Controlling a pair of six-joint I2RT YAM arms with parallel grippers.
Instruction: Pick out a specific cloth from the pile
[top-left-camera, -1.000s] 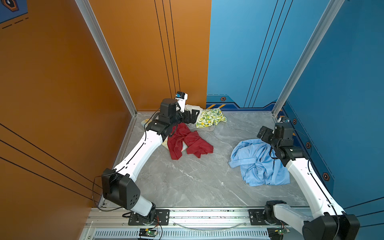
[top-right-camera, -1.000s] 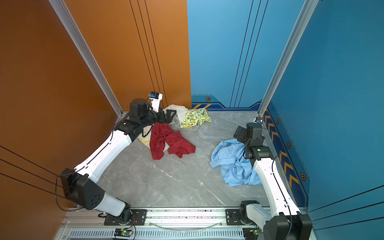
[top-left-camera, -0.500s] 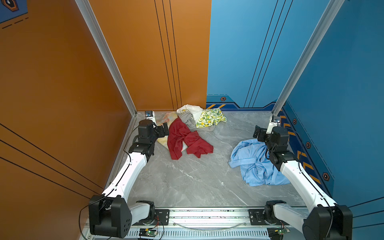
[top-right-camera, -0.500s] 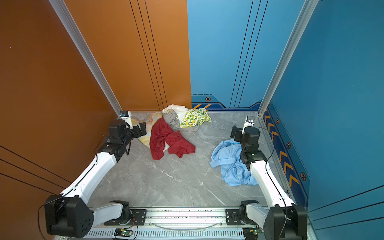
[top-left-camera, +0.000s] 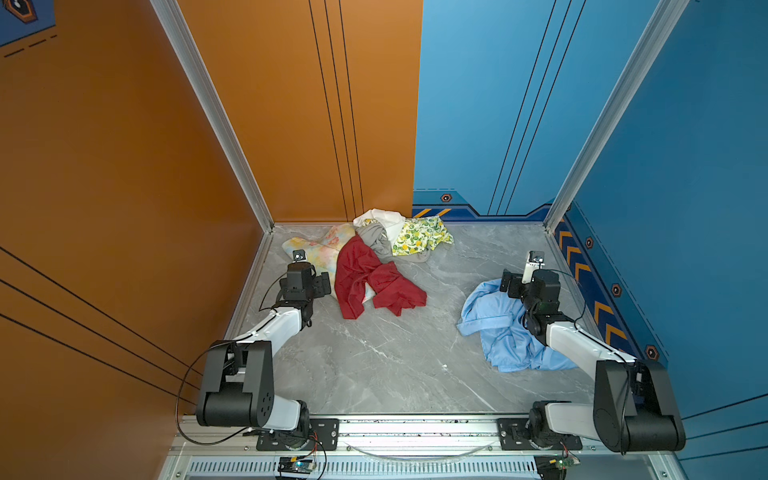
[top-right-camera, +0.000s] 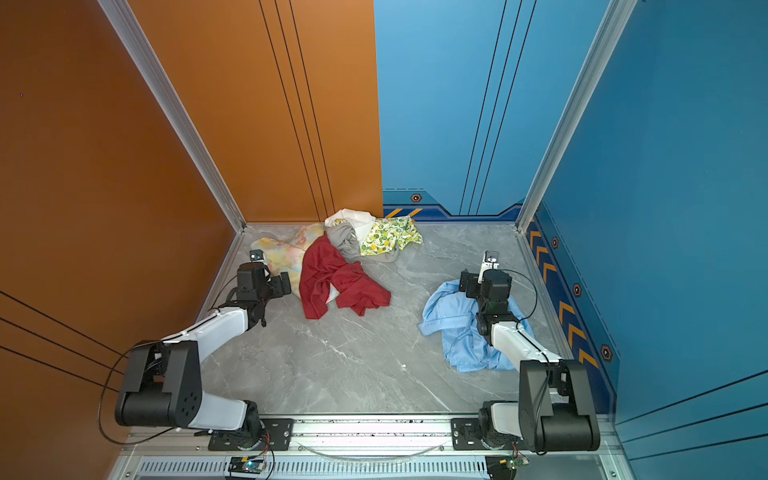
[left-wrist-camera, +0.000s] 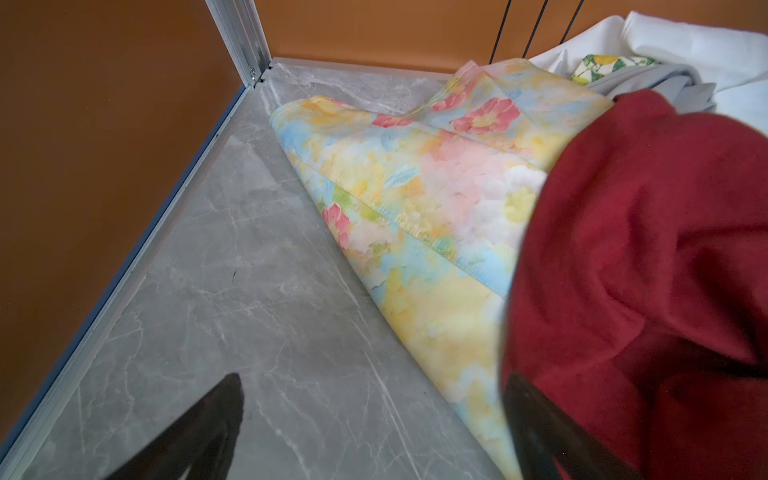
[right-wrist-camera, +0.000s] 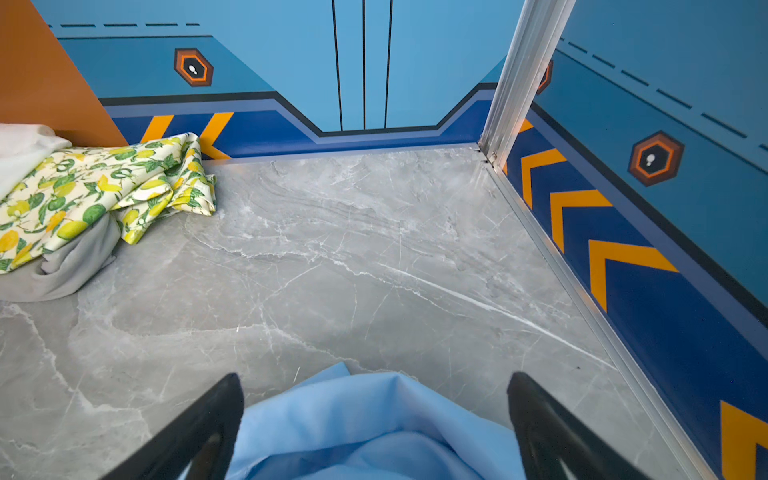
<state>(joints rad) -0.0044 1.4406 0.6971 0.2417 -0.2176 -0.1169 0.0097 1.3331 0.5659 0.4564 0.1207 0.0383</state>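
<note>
The cloth (top-left-camera: 496, 332) lies crumpled on the surface (top-left-camera: 374, 365), right side, well apart from the pile (top-left-camera: 374, 257). Right end effector (right-wrist-camera: 374, 378) sits over its far edge, wide open, empty. Long axis runs far-to-near under the right arm. Left end effector (top-left-camera: 322, 286) wide open, empty.

We read no lettering, numbers or brands. In a top view, orange chevrons (top-left-camera: 601, 307) at right and several hexagon emblems mark the blue walls (top-left-camera: 465, 124).
</note>
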